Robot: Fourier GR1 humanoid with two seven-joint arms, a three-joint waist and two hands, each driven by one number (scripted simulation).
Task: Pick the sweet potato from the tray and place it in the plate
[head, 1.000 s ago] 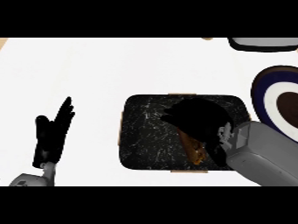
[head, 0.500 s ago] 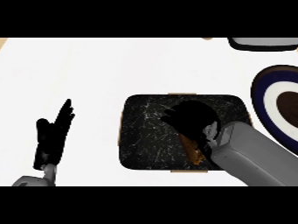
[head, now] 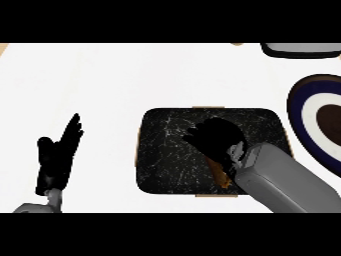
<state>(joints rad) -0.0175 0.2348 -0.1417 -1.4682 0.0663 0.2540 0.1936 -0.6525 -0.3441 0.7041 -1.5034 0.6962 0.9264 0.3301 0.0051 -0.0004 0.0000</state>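
The black speckled tray (head: 165,150) lies in the middle of the counter. On it my right hand (head: 219,139) reaches down from the grey forearm, its fingers curled over the orange-brown sweet potato (head: 220,174), of which only a lower strip shows beneath the hand. The round plate (head: 328,122), with a dark blue rim, a white ring and a brown centre, sits at the right edge, apart from the tray. My left hand (head: 56,159) rests open at the lower left, fingers pointing up, nothing in it.
A grey and white vessel (head: 303,49) stands at the far right of the counter's back edge. Wooden counter shows at the upper left corner. White countertop stretches between my left hand and the tray.
My right hand and forearm have slid a little to the left and lower over the tray, settling closer on the sweet potato. The left hand has stayed in place.
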